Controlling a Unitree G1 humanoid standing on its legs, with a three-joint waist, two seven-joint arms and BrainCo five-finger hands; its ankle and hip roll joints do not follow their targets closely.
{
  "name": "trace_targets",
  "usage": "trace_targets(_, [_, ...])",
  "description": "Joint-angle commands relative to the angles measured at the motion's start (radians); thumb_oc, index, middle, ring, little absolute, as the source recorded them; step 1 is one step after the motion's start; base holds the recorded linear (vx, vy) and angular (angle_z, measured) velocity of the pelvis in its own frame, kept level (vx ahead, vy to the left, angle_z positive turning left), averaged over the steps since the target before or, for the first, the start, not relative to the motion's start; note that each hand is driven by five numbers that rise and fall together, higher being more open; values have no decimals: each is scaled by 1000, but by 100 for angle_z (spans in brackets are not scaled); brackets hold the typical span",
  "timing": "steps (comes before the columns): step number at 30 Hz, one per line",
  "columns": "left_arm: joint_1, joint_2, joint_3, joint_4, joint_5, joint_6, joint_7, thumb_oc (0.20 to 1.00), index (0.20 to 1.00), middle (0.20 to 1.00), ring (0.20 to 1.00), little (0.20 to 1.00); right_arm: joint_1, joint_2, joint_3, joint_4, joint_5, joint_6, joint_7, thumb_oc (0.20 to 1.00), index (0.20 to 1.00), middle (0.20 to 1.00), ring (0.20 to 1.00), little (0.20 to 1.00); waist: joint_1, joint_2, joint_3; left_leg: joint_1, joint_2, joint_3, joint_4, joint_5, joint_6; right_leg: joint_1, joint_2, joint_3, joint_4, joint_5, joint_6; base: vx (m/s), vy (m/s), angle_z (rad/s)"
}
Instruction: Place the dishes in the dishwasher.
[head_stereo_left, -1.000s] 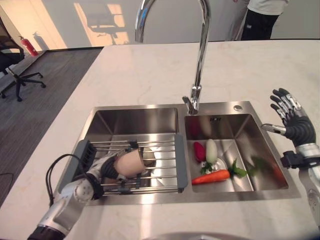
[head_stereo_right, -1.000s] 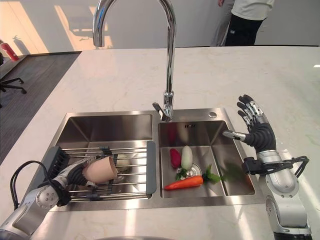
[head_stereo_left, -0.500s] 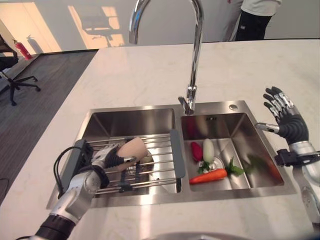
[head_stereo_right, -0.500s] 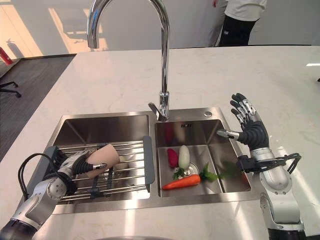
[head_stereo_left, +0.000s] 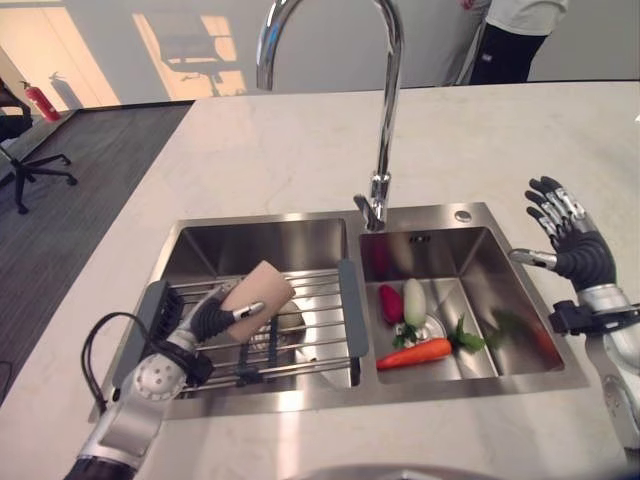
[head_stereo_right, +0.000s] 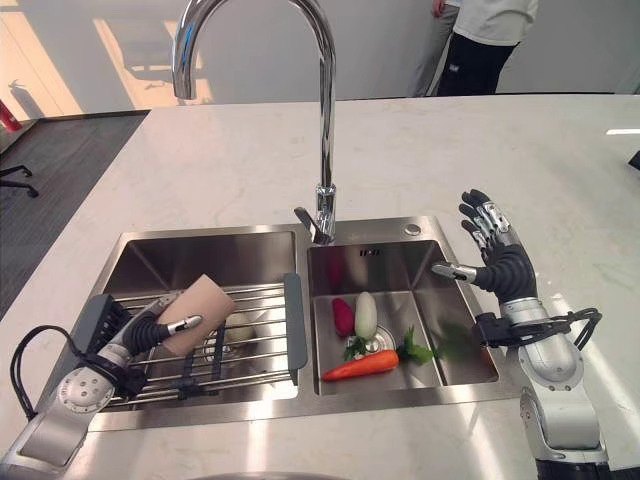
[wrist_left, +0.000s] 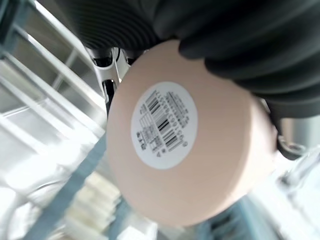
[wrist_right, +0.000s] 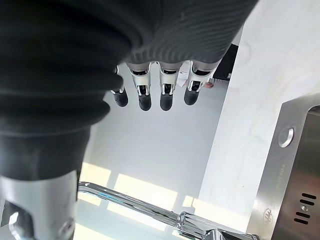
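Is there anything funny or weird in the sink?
Yes. Vegetables lie in the right basin by the drain: a carrot, a white radish, a red one and some greens, not dishes. Over the left basin, the left hand holds a beige cup tipped on its side above the wire rack.

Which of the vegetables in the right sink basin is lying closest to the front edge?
The orange carrot. It lies crosswise nearest the front, while the red vegetable and the white one sit side by side behind it.
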Motion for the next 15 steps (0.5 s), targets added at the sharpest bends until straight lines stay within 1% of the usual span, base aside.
trace_targets(1, [-58,-9,67,-78,-193,-108,60,200,200,200,200,200,-25,16,-64,-51,-16,-72,-14,1000,1000,1000,1000,1000,28,22,-9,37,126,22,7,-18,-102,-19,-66,16,2,-61,75,-35,-229,17])
trace_targets(2, [-45,-36,94,-104,-232,-117,57,200,200,200,200,200,-21,19,-68,-57,-14,-70,-11,1000,1000,1000,1000,1000,34,21,-9,34,133,21,9,-14,-108,-19,-64,12,0,-62,71,-54,-225,17])
trace_targets(3, [-28,-64,118,-129,-265,-144,64,200,200,200,200,200,-19,27,-71,-65,-14,-72,-10,1000,1000,1000,1000,1000,42,21,-7,28,142,22,12,-7,-117,-22,-62,6,0,-64,66,-74,-213,18])
trace_targets(5, [-12,-93,142,-163,-293,-171,106,200,200,200,200,200,-27,30,-71,-75,-12,-61,-12,1000,1000,1000,1000,1000,48,23,0,15,161,38,18,13,-138,-27,-60,-4,0,-65,59,-120,-161,12])
trace_targets(6, [-12,-101,145,-170,-308,-177,113,200,200,200,200,200,-32,30,-68,-76,-21,-57,-21,1000,1000,1000,1000,1000,49,24,3,7,167,45,19,23,-146,-30,-58,-3,0,-66,56,-216,-107,18])
trace_targets(7, [-17,-121,144,-190,-351,-204,122,200,200,200,200,200,-44,27,-64,-77,-33,-52,-55,1000,1000,1000,1000,1000,55,21,19,-22,168,29,55,22,-156,-29,-55,6,0,-71,49,-291,-62,31])
trace_targets(8, [-20,-135,148,-210,-390,-227,121,200,200,200,200,200,-50,24,-65,-73,-33,-55,-71,1000,1000,1000,1000,1000,59,16,27,-44,157,18,99,-1,-150,-33,-61,-2,0,-70,44,-393,-50,49])
trace_targets(9, [-25,-147,152,-225,-425,-254,120,200,200,200,200,200,-58,17,-68,-69,-25,-60,-75,1000,1000,1000,1000,1000,52,7,31,-48,144,58,185,-50,-137,-37,-75,-27,0,-62,37,-466,27,48])
trace_targets(10, [-51,-158,142,-238,-456,-275,129,200,200,200,200,200,-72,7,-70,-63,-6,-66,-67,1000,1000,1000,1000,1000,39,-4,34,-58,148,115,298,-89,-130,-42,-87,-49,0,-54,26,-423,41,44])
trace_targets(11, [-76,-163,128,-245,-458,-276,147,200,200,200,200,200,-85,2,-66,-56,-9,-69,-69,1000,1000,1000,1000,1000,35,-15,37,-73,151,119,404,-96,-129,-45,-91,-51,0,-53,16,-472,147,31])
trace_targets(12, [-136,-180,96,-254,-465,-270,157,200,200,200,200,200,-120,-3,-53,-41,-25,-73,-89,1000,1000,1000,1000,1000,28,-22,45,-104,131,90,540,-145,-120,-64,-95,-51,2,-38,7,-373,200,28])
trace_targets(13, [-161,-187,77,-249,-469,-279,160,200,200,200,200,200,-136,-2,-45,-36,-39,-78,-104,1000,1000,1000,1000,1000,20,-16,48,-104,120,82,545,-170,-113,-76,-95,-51,13,-31,8,-356,316,31])
trace_targets(14, [-184,-189,65,-241,-483,-284,157,200,200,200,200,200,-145,-2,-39,-35,-48,-81,-118,1000,1000,1000,1000,1000,9,-12,49,-84,103,94,511,-217,-95,-101,-114,-61,41,-22,21,-275,506,24])
trace_targets(15, [-213,-192,52,-241,-498,-278,154,200,200,200,200,200,-151,17,-40,-42,-49,-85,-124,1000,1000,1000,1000,1000,-21,4,40,8,59,130,358,-254,-64,-140,-137,-65,74,6,62,-222,524,22])
